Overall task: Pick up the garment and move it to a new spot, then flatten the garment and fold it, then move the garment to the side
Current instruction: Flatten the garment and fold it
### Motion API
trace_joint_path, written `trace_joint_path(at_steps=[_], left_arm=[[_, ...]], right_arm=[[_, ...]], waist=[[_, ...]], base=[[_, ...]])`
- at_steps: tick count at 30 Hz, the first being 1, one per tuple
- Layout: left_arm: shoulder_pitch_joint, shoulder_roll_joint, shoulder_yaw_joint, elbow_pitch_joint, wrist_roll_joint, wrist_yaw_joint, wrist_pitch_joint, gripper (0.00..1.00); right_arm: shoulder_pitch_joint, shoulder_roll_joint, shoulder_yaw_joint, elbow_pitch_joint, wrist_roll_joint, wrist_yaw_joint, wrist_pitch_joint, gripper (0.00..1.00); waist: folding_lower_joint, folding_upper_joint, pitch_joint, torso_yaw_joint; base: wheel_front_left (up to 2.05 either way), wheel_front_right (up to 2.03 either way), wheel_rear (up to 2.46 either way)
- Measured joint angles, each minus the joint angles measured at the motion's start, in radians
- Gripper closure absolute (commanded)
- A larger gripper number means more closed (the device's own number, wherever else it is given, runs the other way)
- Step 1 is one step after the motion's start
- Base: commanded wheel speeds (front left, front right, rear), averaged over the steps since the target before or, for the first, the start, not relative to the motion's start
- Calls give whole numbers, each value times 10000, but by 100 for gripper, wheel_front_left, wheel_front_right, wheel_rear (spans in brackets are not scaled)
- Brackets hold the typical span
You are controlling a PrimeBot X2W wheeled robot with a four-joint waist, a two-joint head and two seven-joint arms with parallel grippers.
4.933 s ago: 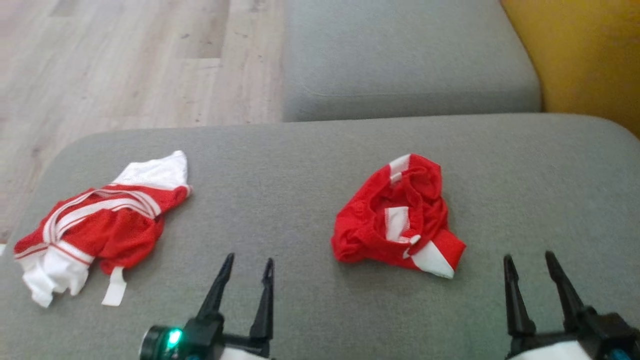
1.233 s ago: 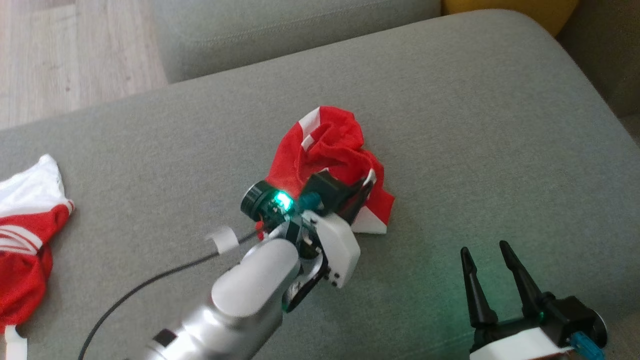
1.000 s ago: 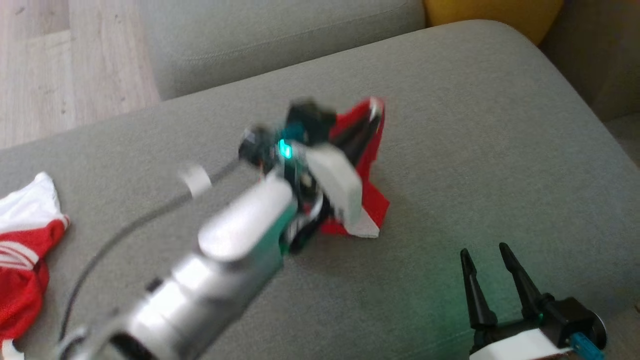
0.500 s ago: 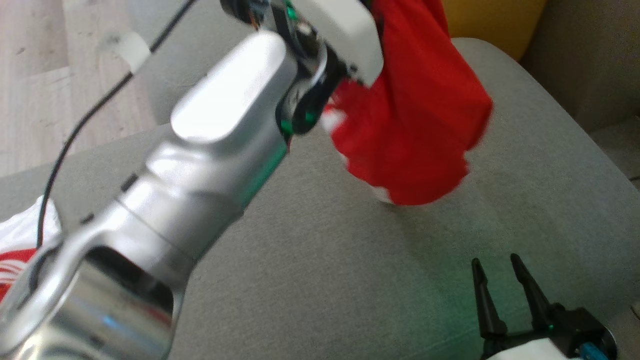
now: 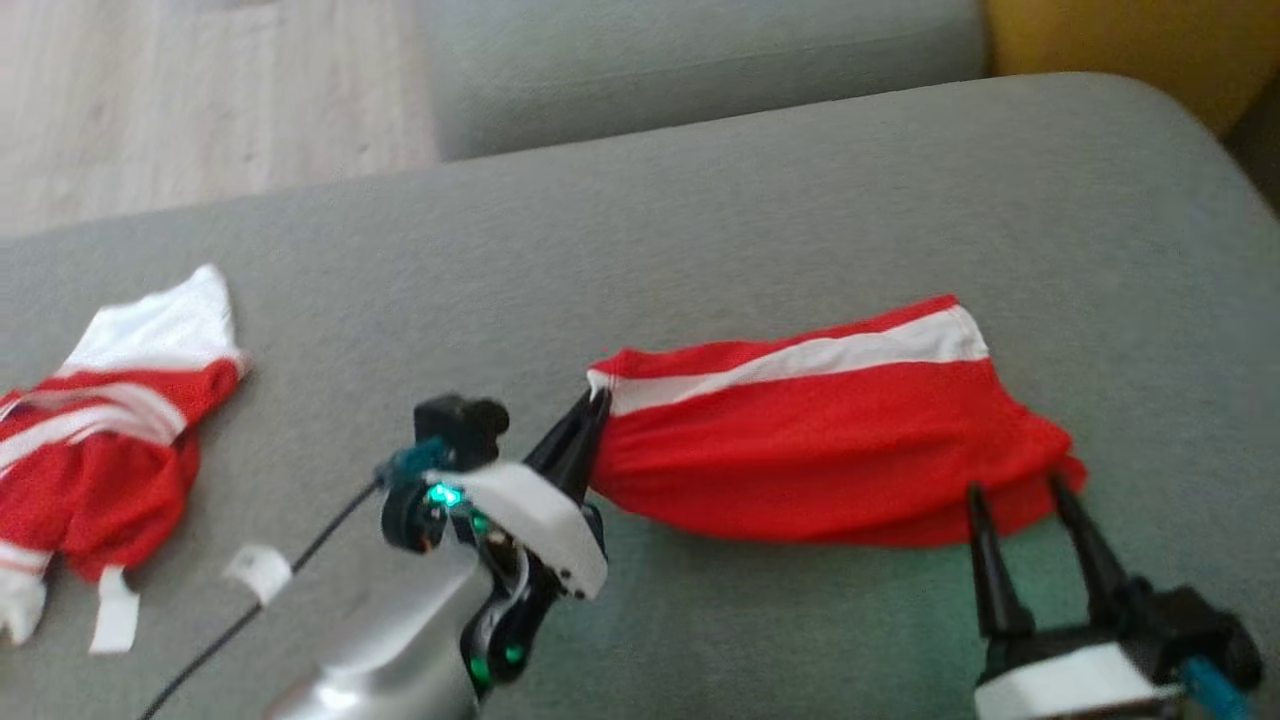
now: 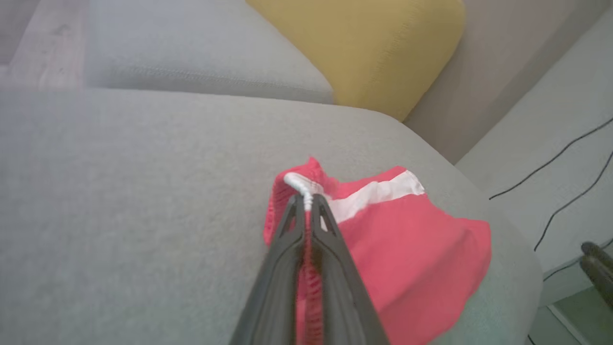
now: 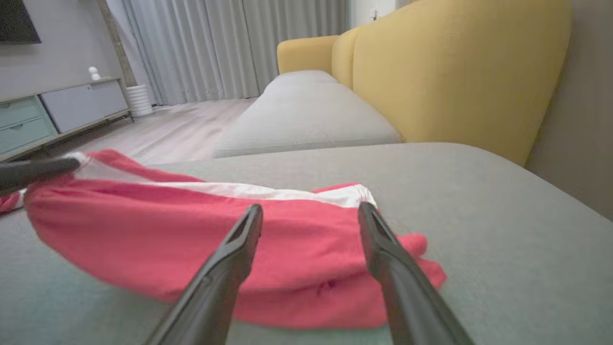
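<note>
The left gripper [image 5: 592, 412] pinches a white-edged corner of the red garment [image 5: 820, 450], which lies on the grey cushion [image 5: 700, 240]. The right gripper [image 5: 1013, 490], spread wide, sits at its other end, perhaps touching.

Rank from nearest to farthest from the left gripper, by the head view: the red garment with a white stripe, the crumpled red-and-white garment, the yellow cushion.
1. Red garment with a white stripe: pinched in the shut left gripper.
2. Crumpled red-and-white garment: left, on the grey seat.
3. Yellow cushion: top right, behind the seat.
</note>
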Motion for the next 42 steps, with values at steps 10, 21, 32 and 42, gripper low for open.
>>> trace_joint_path(at_steps=[10, 21, 32, 42], left_arm=[[848, 570, 169, -947, 54, -336, -1394, 100], [1064, 903, 677, -988, 1900, 656, -1812, 100], [1696, 894, 1620, -1296, 2849, 510, -1814, 100], [1685, 823, 1724, -1095, 3344, 322, -1814, 100]], right_arm=[[-2088, -84, -527, 999, -1009, 0, 0, 0], [-4394, -1371, 290, 4268, 1601, 0, 1202, 0], [-4111, -2228, 1664, 3101, 5994, 0, 3501, 0], [-3940, -3233, 1685, 2232, 8420, 0, 6272, 0]], waist=[[0, 0, 836, 1324], [1, 0, 1598, 1809], [0, 0, 1766, 1750], [0, 0, 1887, 1726]], base=[[0, 0, 0], [0, 0, 0], [0, 0, 0], [0, 0, 0]])
